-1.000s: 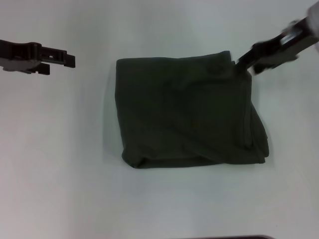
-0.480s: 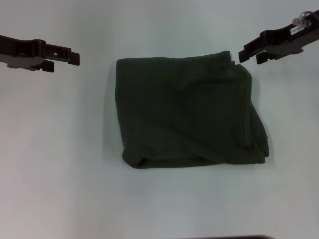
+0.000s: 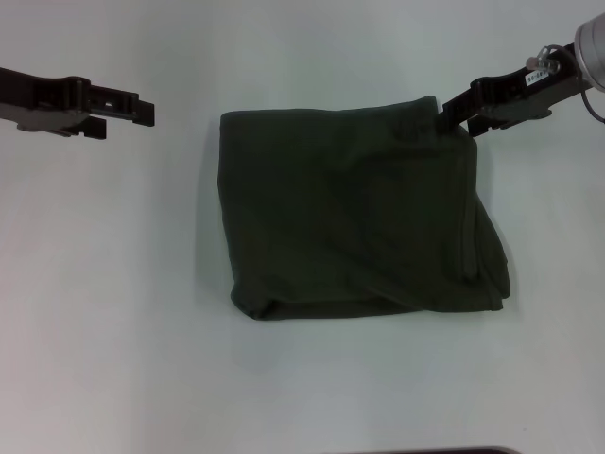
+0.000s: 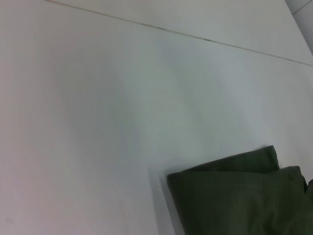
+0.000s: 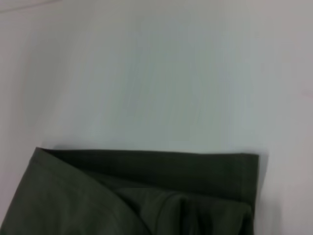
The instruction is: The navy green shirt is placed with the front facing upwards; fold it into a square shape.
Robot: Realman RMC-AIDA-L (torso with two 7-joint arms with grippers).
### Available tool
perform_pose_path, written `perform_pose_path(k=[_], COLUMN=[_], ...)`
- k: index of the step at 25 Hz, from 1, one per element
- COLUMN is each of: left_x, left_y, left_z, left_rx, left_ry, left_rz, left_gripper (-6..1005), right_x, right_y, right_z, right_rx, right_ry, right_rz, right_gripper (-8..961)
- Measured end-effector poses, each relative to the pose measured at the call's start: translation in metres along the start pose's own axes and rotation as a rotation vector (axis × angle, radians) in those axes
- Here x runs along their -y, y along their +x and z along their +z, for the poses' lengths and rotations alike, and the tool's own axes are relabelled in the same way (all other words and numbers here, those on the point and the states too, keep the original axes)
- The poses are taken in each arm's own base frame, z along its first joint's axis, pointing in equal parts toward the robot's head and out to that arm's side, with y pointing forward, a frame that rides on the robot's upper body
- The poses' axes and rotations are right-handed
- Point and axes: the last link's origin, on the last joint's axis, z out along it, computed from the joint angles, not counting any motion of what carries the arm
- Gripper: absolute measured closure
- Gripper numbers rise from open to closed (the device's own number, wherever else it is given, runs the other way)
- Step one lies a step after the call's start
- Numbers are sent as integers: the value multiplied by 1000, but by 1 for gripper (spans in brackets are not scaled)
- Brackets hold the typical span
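Observation:
The navy green shirt (image 3: 354, 222) lies folded into a rough square in the middle of the white table (image 3: 113, 312). Its plain dark fabric faces up, with loose layered edges along its right side. My right gripper (image 3: 449, 118) reaches in from the upper right, and its tip meets the shirt's far right corner. My left gripper (image 3: 146, 112) hovers over bare table at the far left, well apart from the cloth. A folded corner of the shirt (image 4: 239, 200) shows in the left wrist view. The right wrist view shows a layered shirt edge (image 5: 146, 196).
White tabletop surrounds the shirt on all sides. A thin seam line (image 4: 205, 39) crosses the table in the left wrist view. A dark strip (image 3: 425, 451) sits at the near edge of the head view.
My right gripper was at the shirt's far right corner, drew back up and right, and has now come back to that corner. The left gripper crept slightly right. The shirt has not shifted.

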Motion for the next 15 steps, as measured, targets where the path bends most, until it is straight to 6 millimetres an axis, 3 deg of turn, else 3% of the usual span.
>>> perform_pose_path(k=[5,15], left_x=[-2,-2], left_y=[0,-1], left_z=[2,3], left_rx=[3,5], left_ry=[-5,-3], left_rz=[2,3], left_gripper=[96,96], right_x=[2,3], right_y=[3,6], right_z=[4,9], right_rx=[0,11], right_ry=[3,-26], right_rz=[13,37], right_gripper=[386,528])
